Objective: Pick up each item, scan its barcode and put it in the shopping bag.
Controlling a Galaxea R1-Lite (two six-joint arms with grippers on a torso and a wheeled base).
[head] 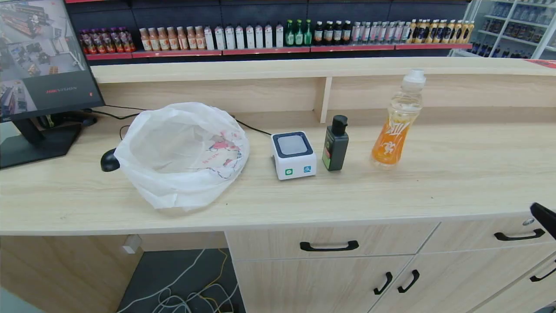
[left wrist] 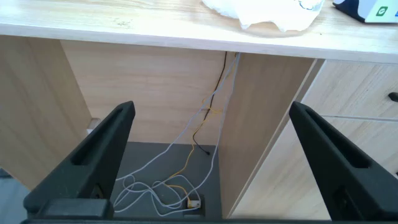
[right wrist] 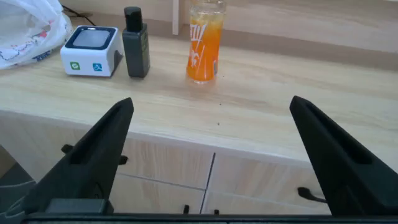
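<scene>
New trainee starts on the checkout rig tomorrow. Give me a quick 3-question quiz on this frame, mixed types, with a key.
1. Multiple choice: what stands on the counter between the shopping bag and the dark bottle? A) scanner B) mouse C) monitor
2. True or false: the dark bottle already lies in the shopping bag.
3. Fill in: the left gripper and the right gripper are both ___, and hold nothing.

Key: 1 A; 2 false, it stands upright on the counter; 3 open.
</scene>
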